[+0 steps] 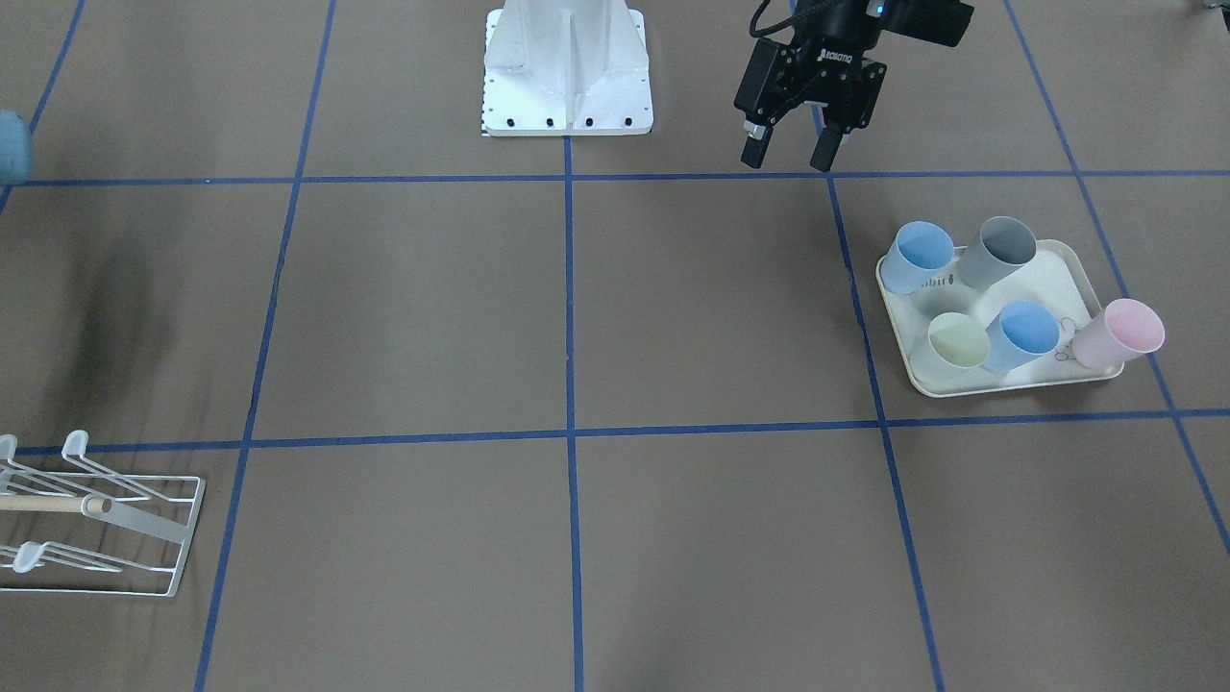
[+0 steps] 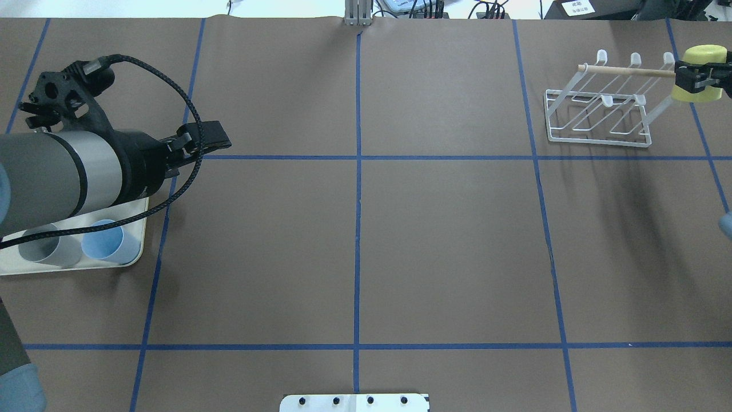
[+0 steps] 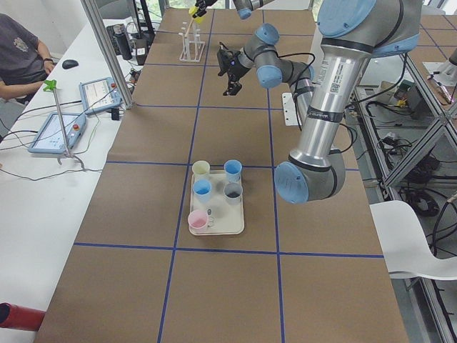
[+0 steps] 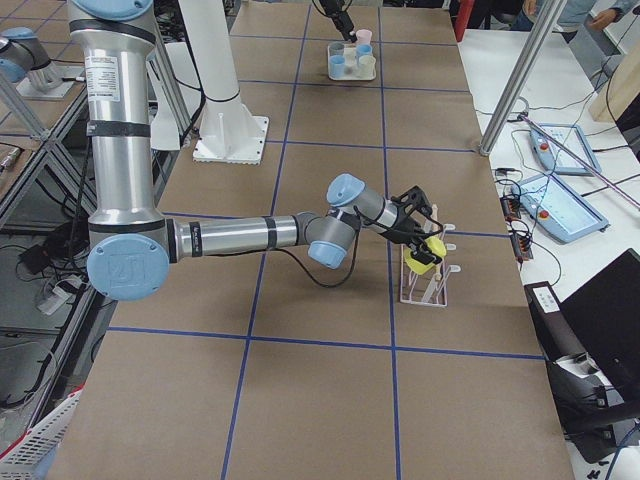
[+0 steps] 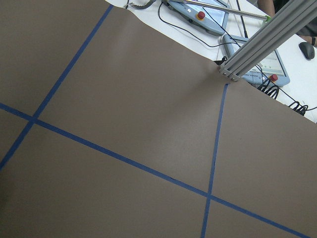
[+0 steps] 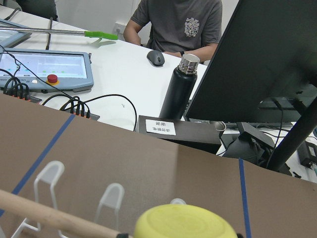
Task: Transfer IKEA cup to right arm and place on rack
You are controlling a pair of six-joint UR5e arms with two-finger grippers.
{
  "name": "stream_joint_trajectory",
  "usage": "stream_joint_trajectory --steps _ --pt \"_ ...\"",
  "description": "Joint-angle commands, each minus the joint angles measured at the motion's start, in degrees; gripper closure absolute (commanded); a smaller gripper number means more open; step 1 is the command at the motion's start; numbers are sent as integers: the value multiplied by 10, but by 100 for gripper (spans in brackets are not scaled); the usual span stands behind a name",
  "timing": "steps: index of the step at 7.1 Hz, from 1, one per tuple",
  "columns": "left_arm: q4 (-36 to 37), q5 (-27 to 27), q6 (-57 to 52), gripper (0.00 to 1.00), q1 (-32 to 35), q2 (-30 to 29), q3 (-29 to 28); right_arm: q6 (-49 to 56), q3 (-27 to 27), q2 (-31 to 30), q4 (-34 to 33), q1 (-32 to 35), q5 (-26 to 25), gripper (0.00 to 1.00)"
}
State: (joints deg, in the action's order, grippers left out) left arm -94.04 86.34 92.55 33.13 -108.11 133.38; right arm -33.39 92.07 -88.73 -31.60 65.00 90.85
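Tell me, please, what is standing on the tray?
Five cups stand on the tray: a blue cup, a second blue cup, a grey cup, a green cup and a pink cup at a corner. From overhead, the left arm covers all but the grey and one blue.

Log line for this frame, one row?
phase: placing | right gripper: shut on yellow cup, at rack | left gripper: open, empty, near tray | tray: five cups

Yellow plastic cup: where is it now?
The yellow plastic cup is at the overhead view's far right edge, held by the right gripper beside the white wire rack's wooden rod.
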Motion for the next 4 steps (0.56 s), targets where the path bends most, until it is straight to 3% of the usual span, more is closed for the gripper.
stream_joint_trajectory --steps 1,4 --pt "0 1 0 0 0 0 -1 0 -1 4 0 0 -15 100" --pt "0 1 0 0 -1 0 -1 -3 -6 5 0 0 -37 100"
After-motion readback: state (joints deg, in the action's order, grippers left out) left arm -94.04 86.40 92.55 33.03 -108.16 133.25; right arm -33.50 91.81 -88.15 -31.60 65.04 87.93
